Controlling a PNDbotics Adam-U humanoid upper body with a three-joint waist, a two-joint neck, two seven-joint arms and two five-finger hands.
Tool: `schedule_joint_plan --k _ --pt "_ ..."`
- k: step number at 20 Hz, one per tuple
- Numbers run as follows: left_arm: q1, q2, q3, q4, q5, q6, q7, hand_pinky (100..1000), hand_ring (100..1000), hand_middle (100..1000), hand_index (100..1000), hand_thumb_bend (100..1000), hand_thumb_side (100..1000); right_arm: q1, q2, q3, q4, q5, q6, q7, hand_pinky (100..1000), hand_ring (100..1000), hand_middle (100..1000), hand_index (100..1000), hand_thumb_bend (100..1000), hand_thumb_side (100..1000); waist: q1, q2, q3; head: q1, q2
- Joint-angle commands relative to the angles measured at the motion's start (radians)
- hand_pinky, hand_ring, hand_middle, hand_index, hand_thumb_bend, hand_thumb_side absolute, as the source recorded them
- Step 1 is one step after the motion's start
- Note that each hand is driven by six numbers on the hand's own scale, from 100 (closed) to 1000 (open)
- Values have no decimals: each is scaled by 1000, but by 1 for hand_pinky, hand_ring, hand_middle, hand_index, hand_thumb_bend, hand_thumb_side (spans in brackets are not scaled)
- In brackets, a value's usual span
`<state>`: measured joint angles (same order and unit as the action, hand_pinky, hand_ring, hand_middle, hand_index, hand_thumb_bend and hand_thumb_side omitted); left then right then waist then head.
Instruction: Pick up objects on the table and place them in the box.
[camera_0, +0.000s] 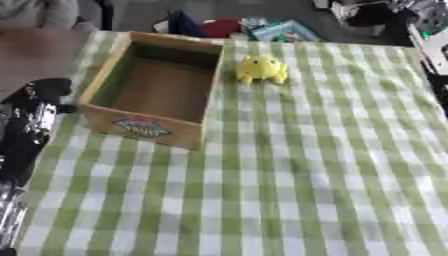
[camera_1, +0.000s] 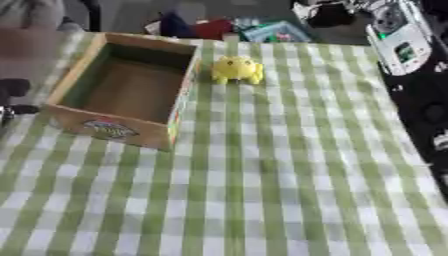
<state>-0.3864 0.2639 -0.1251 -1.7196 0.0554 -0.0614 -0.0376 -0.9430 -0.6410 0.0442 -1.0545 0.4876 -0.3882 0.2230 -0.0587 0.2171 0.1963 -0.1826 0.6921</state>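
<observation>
Box (camera_0: 153, 127) open-topped on checked desk (camera_0: 306, 175), yellow toy (camera_0: 261, 69) just beside its far right corner. Left arm (camera_0: 31, 125) at left edge; fingers' state cannot be told.

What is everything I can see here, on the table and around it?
box: one, light wood with a coloured label on its front, open top, left part of the table, nothing visible inside.
yellow toy: one, yellow, just right of the box's far corner, apart from it.
tablecloth: one, green and white check, covering the table.
clutter: several items, red, blue and teal, beyond the far edge.
left arm: one, black and silver, at the left edge; its hand cannot be made out.
</observation>
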Motion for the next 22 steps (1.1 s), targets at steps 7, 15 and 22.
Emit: schedule_joint_plan --k 7,15,22 --pt "-42 -9 -21 -29 12 -1 -29 702 865 724 653 100 567 -86 64 -16 234 300 -44 -46 723 833 856 924 100 214 10 0 69 -65 -23" --pt "-52 -16 -29 -31 16 1 -37 702 865 724 653 100 570 -87 98 -32 321 357 -47 -49 817 900 891 928 100 216 19 8 105 -87 -32" --pt "-53 -17 -33 -32 17 2 -41 701 865 724 653 100 571 -83 115 -23 343 369 -49 -30 834 907 900 936 100 222 22 10 110 -93 -34"
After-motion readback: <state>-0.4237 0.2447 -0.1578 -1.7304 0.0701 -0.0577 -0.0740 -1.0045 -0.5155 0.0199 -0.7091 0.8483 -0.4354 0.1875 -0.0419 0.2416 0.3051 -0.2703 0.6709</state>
